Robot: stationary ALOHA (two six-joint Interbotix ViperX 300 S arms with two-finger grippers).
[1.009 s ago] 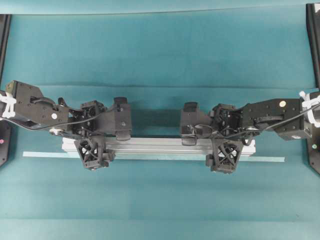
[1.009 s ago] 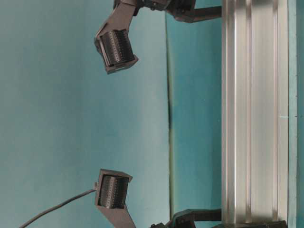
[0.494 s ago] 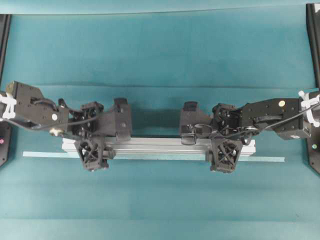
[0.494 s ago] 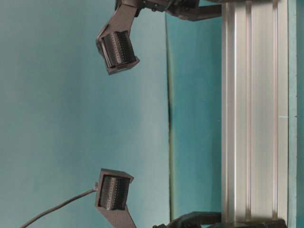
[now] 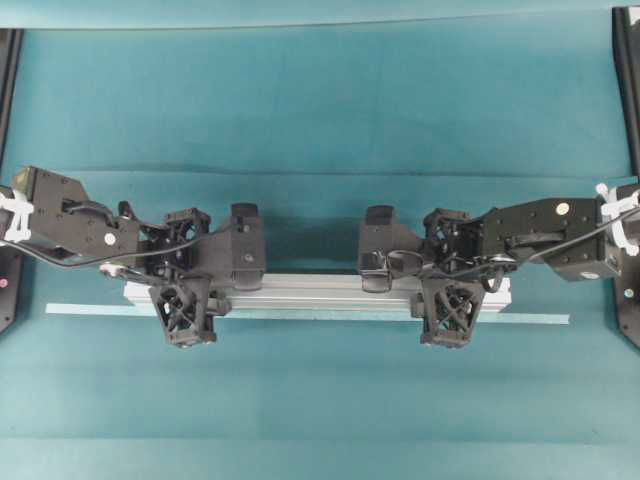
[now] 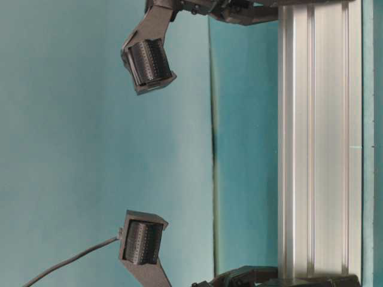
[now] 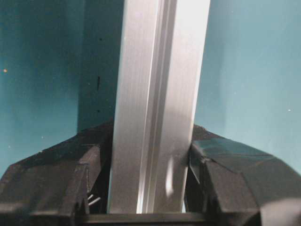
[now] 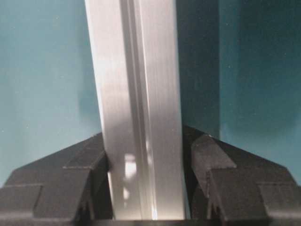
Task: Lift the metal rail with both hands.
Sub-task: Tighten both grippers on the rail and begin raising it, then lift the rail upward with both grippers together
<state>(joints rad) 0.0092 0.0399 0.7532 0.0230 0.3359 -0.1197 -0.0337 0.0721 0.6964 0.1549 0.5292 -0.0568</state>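
Both claws are clamped on the metal rail (image 5: 320, 292) now. The left gripper (image 5: 186, 290) has it near its left end, the right gripper (image 5: 448, 290) near its right end, each with one finger on either long side. In the wrist views the bar fills the gap between the pads (image 7: 200, 162), squeezed snug. The rail lies on the teal cloth (image 5: 320, 120), beside the thin pale strip (image 5: 540, 319) that pokes out past each claw. To lift well, I reckon both arms should rise together at one pace, keeping the bar level so it can't twist or slip through either hold.
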